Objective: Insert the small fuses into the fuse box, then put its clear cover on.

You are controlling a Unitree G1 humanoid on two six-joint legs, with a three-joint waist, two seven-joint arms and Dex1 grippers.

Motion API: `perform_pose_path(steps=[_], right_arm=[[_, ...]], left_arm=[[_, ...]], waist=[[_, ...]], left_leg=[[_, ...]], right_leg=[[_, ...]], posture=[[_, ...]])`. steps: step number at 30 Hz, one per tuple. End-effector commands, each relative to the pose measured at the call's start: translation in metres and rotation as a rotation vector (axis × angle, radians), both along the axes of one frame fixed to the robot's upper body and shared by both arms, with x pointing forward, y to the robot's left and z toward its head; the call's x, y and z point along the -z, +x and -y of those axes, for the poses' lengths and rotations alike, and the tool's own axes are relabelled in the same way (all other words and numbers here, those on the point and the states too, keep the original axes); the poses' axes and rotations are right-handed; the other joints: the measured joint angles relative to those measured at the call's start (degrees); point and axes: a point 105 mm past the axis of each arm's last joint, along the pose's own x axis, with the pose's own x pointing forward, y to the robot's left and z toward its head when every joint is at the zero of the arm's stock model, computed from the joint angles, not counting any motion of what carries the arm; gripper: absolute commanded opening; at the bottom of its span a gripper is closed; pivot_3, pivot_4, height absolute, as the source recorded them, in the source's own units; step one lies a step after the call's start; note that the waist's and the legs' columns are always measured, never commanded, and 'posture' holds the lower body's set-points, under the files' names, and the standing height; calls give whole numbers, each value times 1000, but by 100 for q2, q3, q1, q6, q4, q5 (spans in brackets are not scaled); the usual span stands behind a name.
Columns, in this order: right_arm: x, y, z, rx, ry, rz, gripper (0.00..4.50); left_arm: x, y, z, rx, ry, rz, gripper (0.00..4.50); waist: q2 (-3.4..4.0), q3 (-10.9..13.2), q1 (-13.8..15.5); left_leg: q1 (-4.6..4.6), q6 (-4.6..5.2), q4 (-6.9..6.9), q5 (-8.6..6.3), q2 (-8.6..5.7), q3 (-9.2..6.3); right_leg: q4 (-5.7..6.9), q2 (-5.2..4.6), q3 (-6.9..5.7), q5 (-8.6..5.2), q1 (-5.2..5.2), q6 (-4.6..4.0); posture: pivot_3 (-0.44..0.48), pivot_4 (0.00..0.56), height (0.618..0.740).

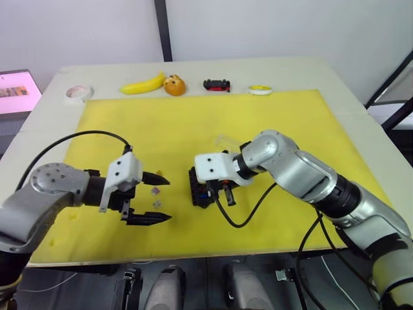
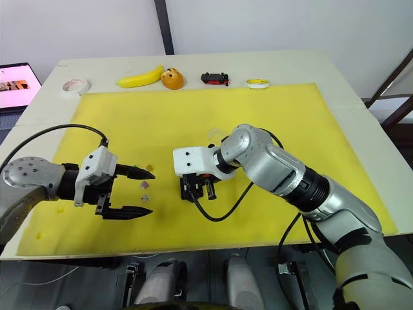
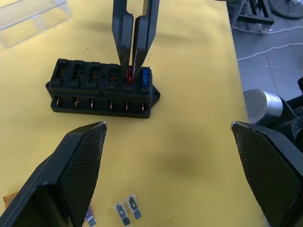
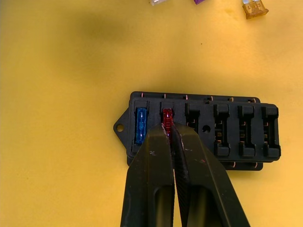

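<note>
Fuse box point(image 3: 102, 92) mid-mat, right gripper point(image 4: 169, 128) over it, fingers pinched on red fuse point(image 4: 166, 116) in the second slot beside seated blue fuse point(image 4: 141, 125). Insertion step. Left gripper point(image 1: 158, 199) spread, idle near loose fuses point(image 3: 127, 210). Next: press home, release, fetch another.

right gripper point(image 2: 199, 188) on fuse box point(image 2: 188, 185), left gripper point(image 2: 143, 192) agape

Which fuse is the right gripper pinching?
The red fuse, in the fuse box's second slot beside the seated blue fuse; right gripper closes on it.
</note>
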Motion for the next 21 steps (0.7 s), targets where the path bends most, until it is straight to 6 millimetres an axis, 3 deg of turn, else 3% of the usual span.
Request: perform_pose_path(steps=[1,4,8,21], right_arm=[[5,3,3,31,-24,-8,0],[2,4,2,39,-15,-5,0],[1,5,2,50,-10,-8,1491],[-13,9,0,79,40,-11,1491]], left_arm=[[-4,-2,2,14,5,29,4421],[-4,-2,2,15,6,29,4421],[-4,-2,2,16,7,28,4500],[-4,-1,1,14,12,25,4500]], waist=[[0,0,0],[0,0,0],[0,0,2],[0,0,7]], left_leg=[[0,0,0,0,0,0],[0,0,0,0,0,0],[-1,0,0,0,0,0],[-3,0,0,0,-3,-1]], right_leg=[[0,0,0,0,0,0],[0,0,0,0,0,0],[0,-1,0,0,0,0],[-1,-4,0,0,0,0]], posture=[[0,150,740],[0,150,740],[0,150,740],[0,150,740]])
